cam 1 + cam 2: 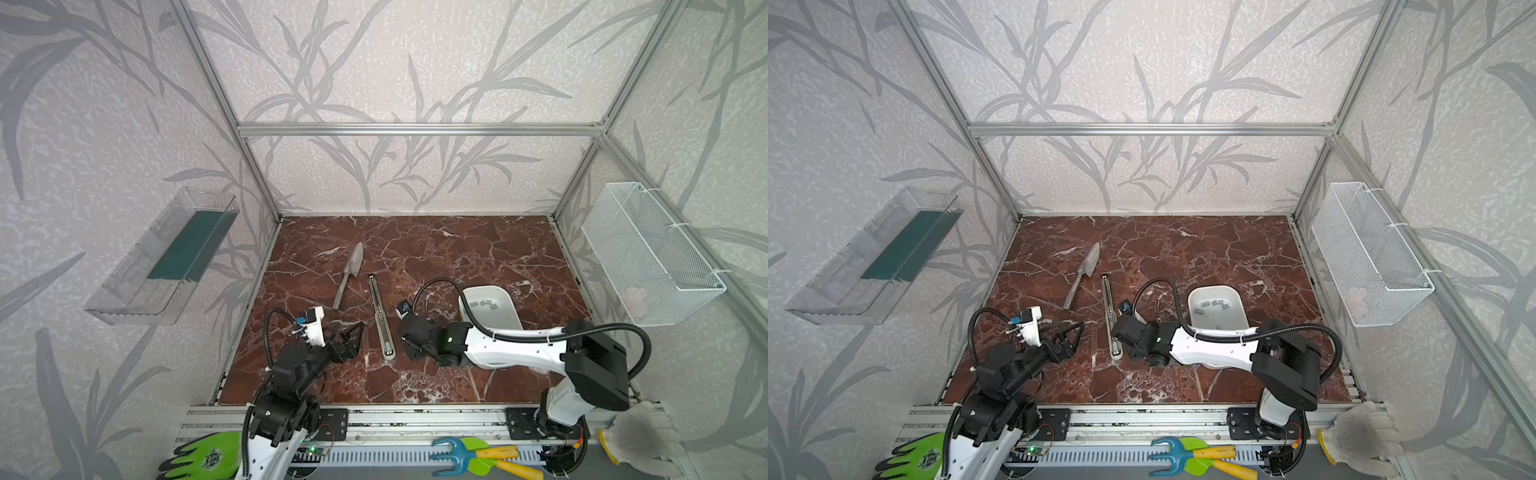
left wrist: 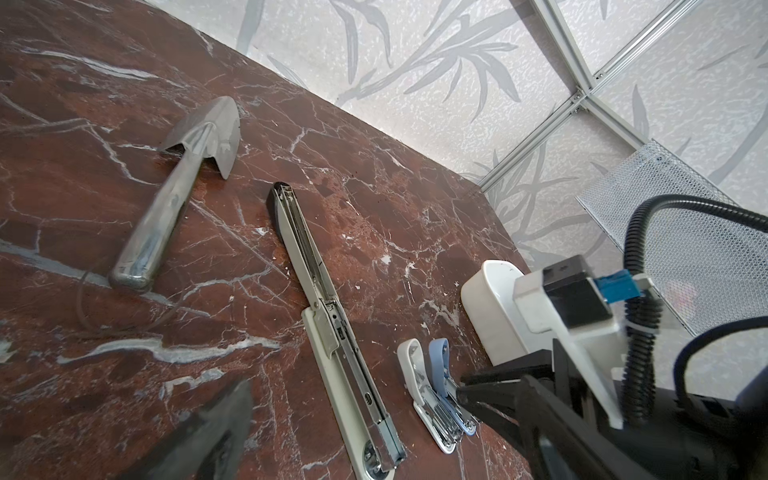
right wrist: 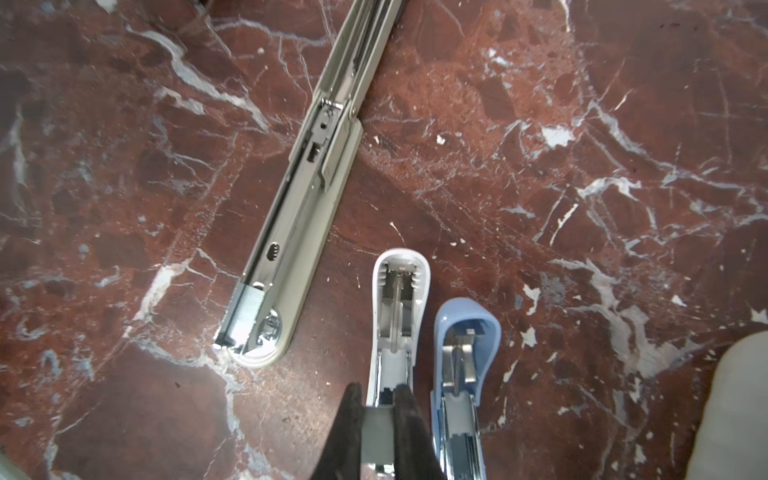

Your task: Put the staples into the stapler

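Note:
A white small stapler (image 3: 399,291) and a blue small stapler (image 3: 465,332) lie open side by side on the marble. My right gripper (image 3: 378,390) is shut on a grey strip of staples (image 3: 377,432), held just over the near end of the white stapler's channel. In both top views the right gripper (image 1: 409,336) hides both small staplers. More staples (image 1: 484,303) lie in a white tray (image 1: 509,309). My left gripper (image 1: 355,338) hovers open and empty left of a long stapler (image 1: 380,316) laid open flat. Both of its fingers (image 2: 224,424) show in the left wrist view.
A metal trowel (image 1: 349,274) lies behind the long stapler. A wire basket (image 1: 652,257) hangs on the right wall and a clear bin (image 1: 162,262) on the left wall. Gloves and plastic garden tools (image 1: 478,457) lie in front of the table rail.

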